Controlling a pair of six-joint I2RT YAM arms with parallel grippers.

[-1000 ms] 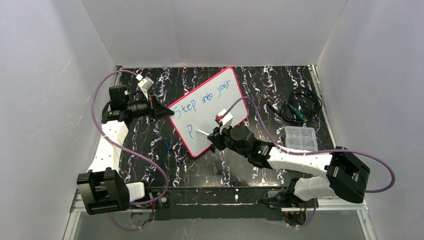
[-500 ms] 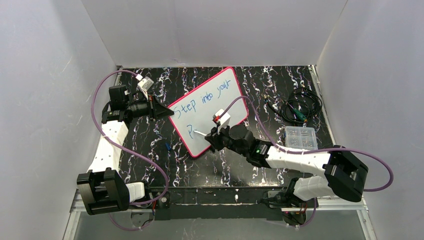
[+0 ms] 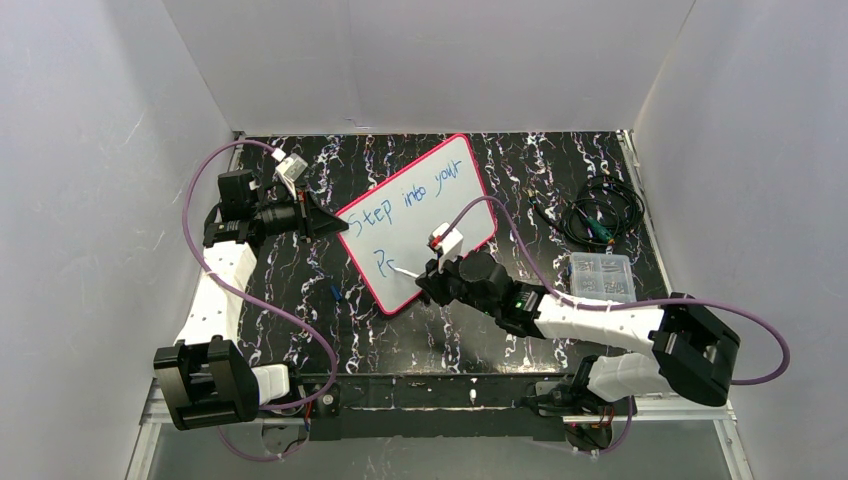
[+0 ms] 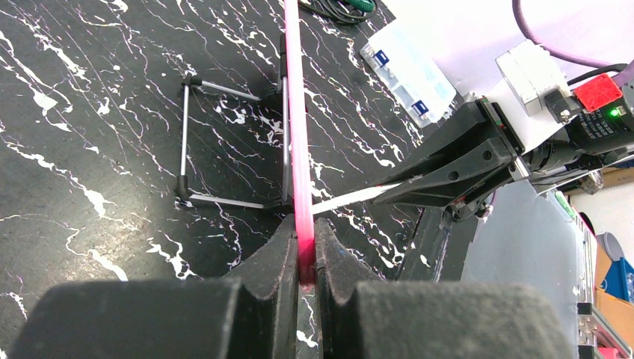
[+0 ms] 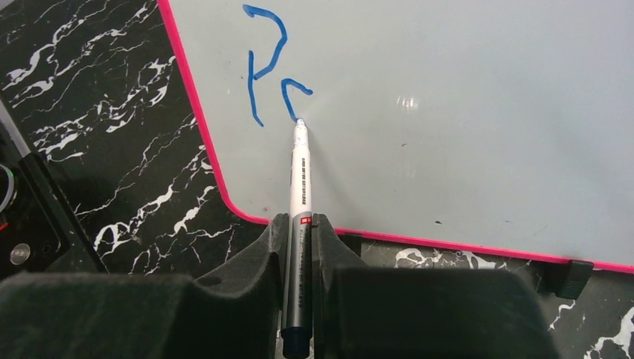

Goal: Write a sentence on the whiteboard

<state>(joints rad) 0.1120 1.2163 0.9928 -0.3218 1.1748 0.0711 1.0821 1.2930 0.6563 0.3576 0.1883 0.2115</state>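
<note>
The whiteboard (image 3: 455,165), white with a pink frame, stands tilted on the black marbled table. Blue writing (image 3: 412,190) reads "Step into your", with a "P" and a short curved stroke (image 5: 294,90) on a second line. My left gripper (image 3: 333,224) is shut on the board's left edge; in the left wrist view its jaws (image 4: 301,233) pinch the pink frame (image 4: 293,112). My right gripper (image 5: 299,221) is shut on a white marker pen (image 5: 300,176), whose tip touches the board (image 5: 463,105) just below the curved stroke. In the top view the right gripper (image 3: 432,276) sits at the board's lower edge.
A clear plastic box (image 3: 601,275) and a coil of black cable (image 3: 600,214) lie at the right. A small blue piece (image 3: 336,293) lies left of the board's lower corner. The board's metal stand legs (image 4: 184,134) rest on the table behind it.
The right gripper shifted the marker tip a little down across the second line. A short blue stroke now stands beside the "P". The left arm has not moved.
</note>
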